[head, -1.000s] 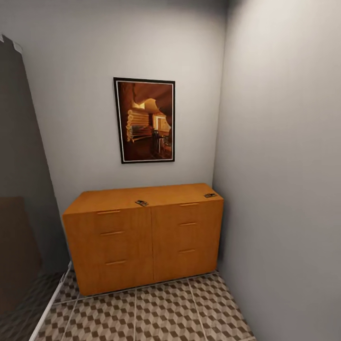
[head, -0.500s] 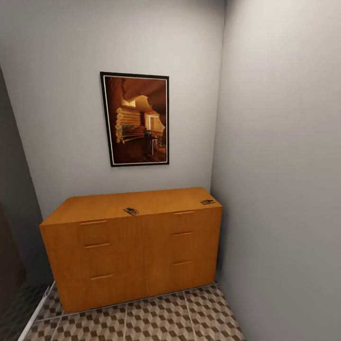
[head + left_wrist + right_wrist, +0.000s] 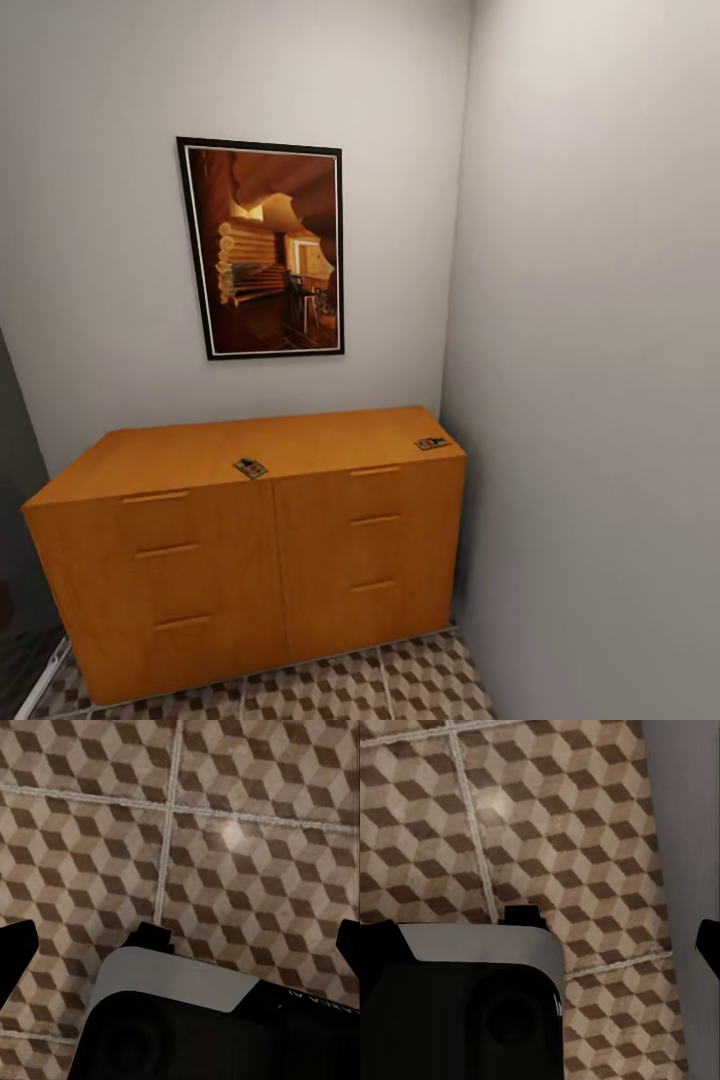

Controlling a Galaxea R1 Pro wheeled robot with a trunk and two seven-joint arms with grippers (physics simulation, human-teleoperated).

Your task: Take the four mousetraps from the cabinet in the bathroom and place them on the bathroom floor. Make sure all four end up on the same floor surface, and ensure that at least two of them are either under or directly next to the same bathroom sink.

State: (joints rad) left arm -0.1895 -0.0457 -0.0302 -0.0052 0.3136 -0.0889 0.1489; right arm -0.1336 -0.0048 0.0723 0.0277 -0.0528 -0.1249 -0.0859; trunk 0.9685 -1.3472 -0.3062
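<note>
**Closing on the cabinet: two mousetraps in sight**

Head view, compared with the two earlier pictures: the whole picture has shifted, so I read this as my base and camera moving, not the furniture. The cabinet now sits larger and lower in the frame, its left end near the left edge, and the framed picture on the wall has drifted toward the upper left. Less of the tiled floor shows along the bottom edge. I judge that I am nearly within reach of the cabinet top, though no pick has begun.

Count on the cabinet top: two mousetraps. One mousetrap lies near the front edge at the frame's centre-left; a second mousetrap lies at the right end, close to the right-hand wall. The other two of the four I cannot place. Six drawer handles show, three per side.

Wrist views: both look down at floor tiles. The left gripper and right gripper each show dark fingertips at opposite edges, so I read both as spread wide, with nothing between them.
</note>
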